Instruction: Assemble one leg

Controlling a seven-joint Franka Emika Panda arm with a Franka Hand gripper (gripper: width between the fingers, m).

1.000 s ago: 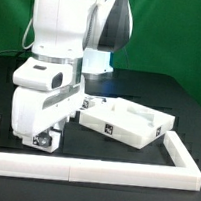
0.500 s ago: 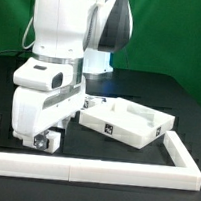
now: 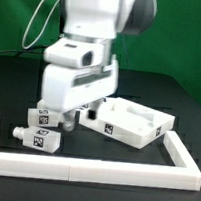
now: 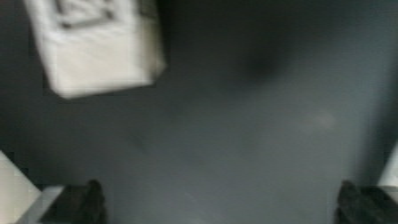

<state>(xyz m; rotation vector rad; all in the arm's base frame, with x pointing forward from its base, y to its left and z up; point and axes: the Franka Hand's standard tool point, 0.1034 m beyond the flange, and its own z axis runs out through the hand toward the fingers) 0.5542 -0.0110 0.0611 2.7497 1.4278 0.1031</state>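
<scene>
Since the arm swung away: the end effector (image 4: pixel 222 205), which hung low at the lower left of the exterior view half a second ago, now sits higher and nearer the middle, beside the panel (image 3: pixel 136 123).
End effector: released. In the wrist view its fingertips (image 4: pixel 80 203) stand wide apart at the bottom corners, with only bare desk between them.
Leg: the leg (image 3: pixel 34 138) lies on its side on the desk (image 3: pixel 133 158) at the lower left, free of the arm. A second leg (image 3: pixel 44 116) lies just behind it; whether the two touch I cannot tell.
Meaning for the task: the leg looks set down, not fitted. Joining it to the panel seems still ahead.
Wrist view: motion-blurred. A tagged white block (image 4: pixel 98 45) shows at the upper left; which leg it is I cannot tell.
Materials and shapes: the legs are chunky white plastic with black-and-white square tags. The panel is flat, white and square with a raised rim. The desk is matte black, edged by a white border (image 3: pixel 91 172).
</scene>
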